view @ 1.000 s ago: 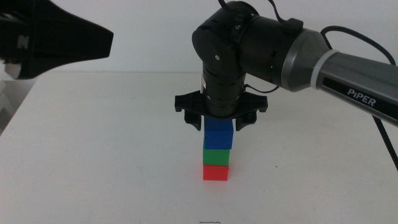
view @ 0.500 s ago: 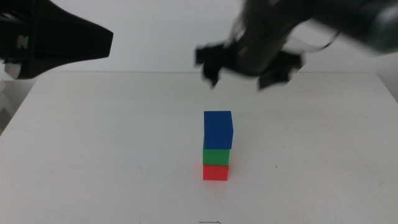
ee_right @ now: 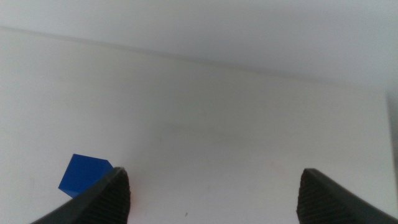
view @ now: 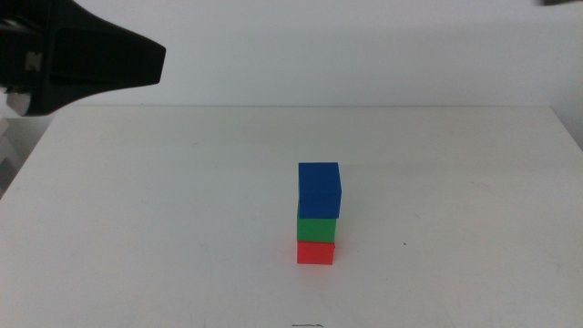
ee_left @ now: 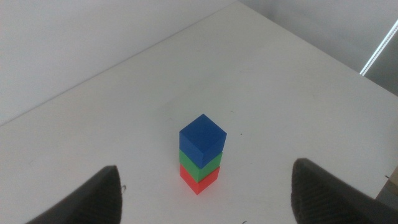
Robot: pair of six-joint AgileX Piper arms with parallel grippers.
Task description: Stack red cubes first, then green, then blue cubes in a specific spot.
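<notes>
On the white table (view: 164, 228) in the middle view, a three-cube tower stands near centre: red cube (view: 315, 252) at the bottom, green cube (view: 316, 229) on it, blue cube (view: 319, 189) on top. Blue sits a bit skewed, overhanging green slightly to one side. No gripper touches the tower; a big dark blurred shape, prob. part of the left arm (view: 82, 59), fills the upper-left corner, well apart from the cubes. In the left wrist view, the left gripper (ee_left: 205, 199) hangs above and away from the stack, jaws wide apart w/ nothing between them; blue cube (ee_left: 203, 141), green cube (ee_left: 200, 163) and red cube (ee_left: 199, 179) show corner-on, blue rotated a little vs. the two below. In the right wrist view, the right gripper (ee_right: 214, 196) is also spread open and empty, high over the table; only the blue cube (ee_right: 85, 176) shows, just beside one jaw in the frame. Judgement: stacking order looks done. Risk from here: the offset blue cube could slide or tip if the table is bumped or an arm sweeps back low past the tower.
</notes>
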